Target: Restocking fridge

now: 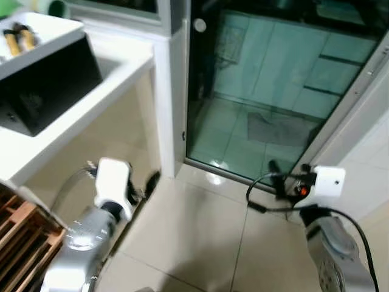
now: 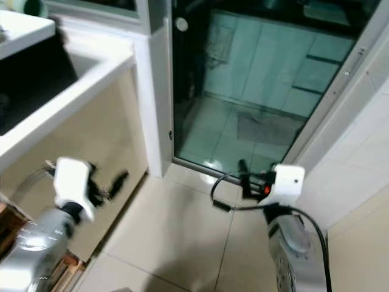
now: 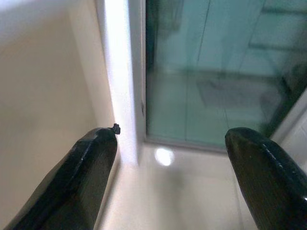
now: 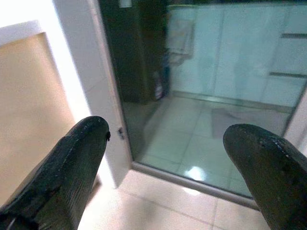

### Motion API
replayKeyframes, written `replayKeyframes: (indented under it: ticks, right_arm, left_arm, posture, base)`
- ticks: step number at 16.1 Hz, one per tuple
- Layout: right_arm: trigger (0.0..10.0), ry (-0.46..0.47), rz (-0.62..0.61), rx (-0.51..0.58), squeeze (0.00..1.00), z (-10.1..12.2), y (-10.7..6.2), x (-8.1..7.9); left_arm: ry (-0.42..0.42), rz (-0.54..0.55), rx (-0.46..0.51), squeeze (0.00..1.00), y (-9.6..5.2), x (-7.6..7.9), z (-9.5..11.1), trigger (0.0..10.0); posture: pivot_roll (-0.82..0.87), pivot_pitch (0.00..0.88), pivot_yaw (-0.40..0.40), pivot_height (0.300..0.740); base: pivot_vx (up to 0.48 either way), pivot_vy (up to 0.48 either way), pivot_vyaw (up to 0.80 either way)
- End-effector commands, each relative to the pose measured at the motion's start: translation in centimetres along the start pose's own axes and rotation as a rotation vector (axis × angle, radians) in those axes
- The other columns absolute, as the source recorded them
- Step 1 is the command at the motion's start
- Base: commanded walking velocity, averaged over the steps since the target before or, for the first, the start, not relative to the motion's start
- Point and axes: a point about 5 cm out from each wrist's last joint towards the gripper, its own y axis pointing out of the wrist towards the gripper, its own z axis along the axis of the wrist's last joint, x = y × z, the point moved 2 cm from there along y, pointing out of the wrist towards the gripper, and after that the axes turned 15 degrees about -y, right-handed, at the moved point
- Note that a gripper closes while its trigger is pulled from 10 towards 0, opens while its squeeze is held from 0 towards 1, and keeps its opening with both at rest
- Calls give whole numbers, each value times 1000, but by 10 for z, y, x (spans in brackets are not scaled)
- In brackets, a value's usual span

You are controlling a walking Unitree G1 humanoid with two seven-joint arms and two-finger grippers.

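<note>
Facing a tall dark-tinted glass door (image 1: 267,91) in a pale metal frame, the robot stands on cream floor tiles (image 1: 194,243) with both arms raised low in front of it. No fridge and no goods to stock can be made out here, so where the task's things lie relative to either gripper cannot be told. The glass door leads to a further tiled room, and that may be the way on — a guess only.

The left gripper (image 3: 168,158) has its two black fingers spread wide, nothing between them; it points at the foot of the white door post (image 1: 167,97) beside a white counter (image 1: 73,103) with beige panels beneath. The right gripper (image 4: 165,158) is likewise spread and empty, aimed at the lower part of the glass. A black cable (image 1: 267,194) loops beside the right wrist.

On the counter sits a black box (image 1: 42,91), with a white tray (image 1: 36,36) on top of it holding some yellow-and-black objects (image 1: 18,38), too blurred to name. A slatted wooden rack (image 1: 21,237) stands low on the robot's left.

As for handling, restocked goods are likely bottles, cartons or jars — some heavy, some slippery or breakable — best taken round the middle of the body; this is judgement, since none is in sight.
</note>
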Motion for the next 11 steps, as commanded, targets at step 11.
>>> replayKeyframes:
  ticks: [11]
  right_arm:
    - [10000, -47, 58, -84, 667, -7, -2, -3]
  left_arm:
    - [-64, -47, -8, 0, 21, 27, 0, 10000]
  posture:
    - [-122, 0, -13, 740]
  base:
    - [0, 0, 0]
